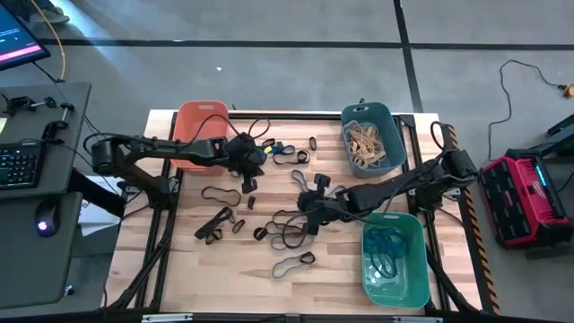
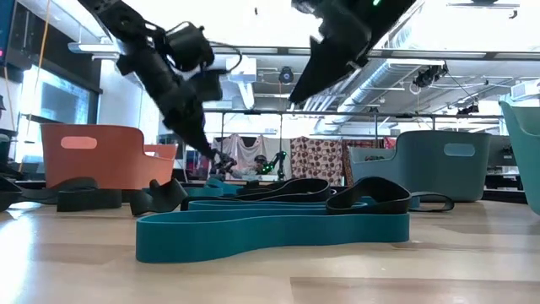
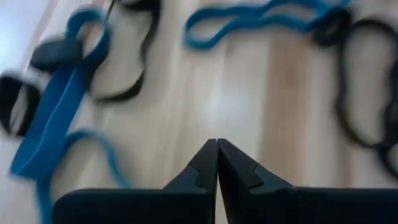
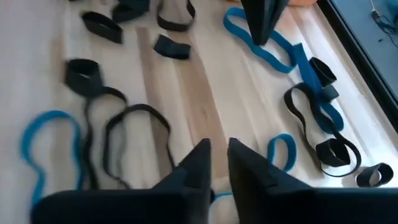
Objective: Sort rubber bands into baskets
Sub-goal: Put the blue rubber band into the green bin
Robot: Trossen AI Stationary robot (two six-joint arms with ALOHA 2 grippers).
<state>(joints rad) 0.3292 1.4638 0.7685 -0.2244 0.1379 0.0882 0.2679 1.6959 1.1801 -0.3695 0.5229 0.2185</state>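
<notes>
The left gripper hangs clenched and empty above the table, near the orange basket. The right gripper, a sliver apart and empty, hovers over black and blue bands scattered mid-table, left of the teal basket and green basket.

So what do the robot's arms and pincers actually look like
Both arms are dark, nearly black, built of slim jointed segments with thin black cables looping alongside. The left pincer and the right pincer each end in two matte black, wedge-shaped fingers tapering to narrow tips. No markings or labels are visible on them.
</notes>
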